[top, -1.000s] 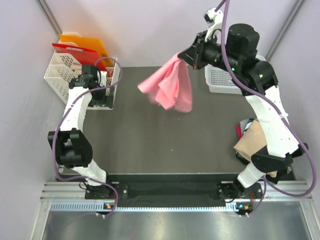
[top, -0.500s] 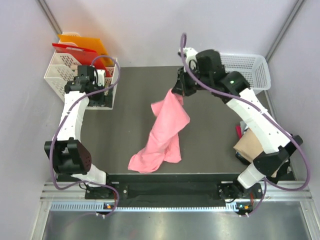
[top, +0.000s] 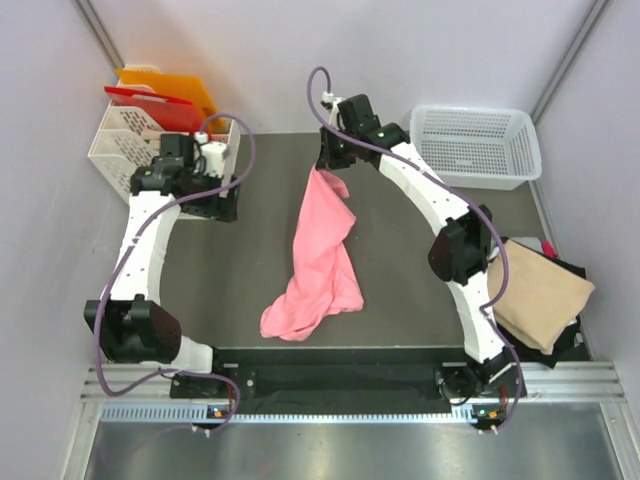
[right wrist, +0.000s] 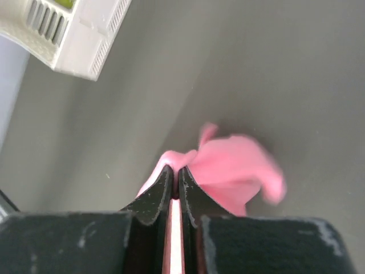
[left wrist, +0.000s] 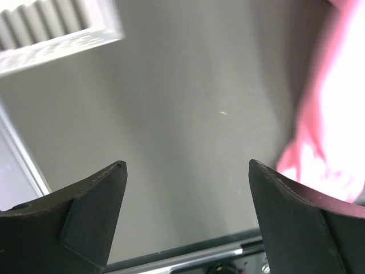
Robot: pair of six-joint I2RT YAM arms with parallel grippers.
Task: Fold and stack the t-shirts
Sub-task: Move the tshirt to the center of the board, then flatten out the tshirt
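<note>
**Top view.** The salmon-pink t-shirt (top: 322, 255), soft and creased, hangs as a long strip from the right gripper (top: 326, 162) down to the matte dark table (top: 420, 290). Its lower end lies bunched near the table's near edge, with bare tabletop on both sides. The left gripper (top: 224, 203) hovers just beside a slotted white rack (top: 120, 150). A rigid white mesh basket (top: 475, 145) stands far right. A folded tan t-shirt (top: 540, 295) overhangs the right edge and largely covers dark cloth (top: 572, 268).

**Left wrist view.** The left gripper (left wrist: 185, 165) is spread wide with nothing between its fingers. The pink cloth (left wrist: 336, 125) is blurred and cut off by the frame.

**Right wrist view.** The right gripper (right wrist: 175, 171) is pressed together, pinching a fold of the pink shirt (right wrist: 234, 171). The shirt's outline is smeared.
</note>
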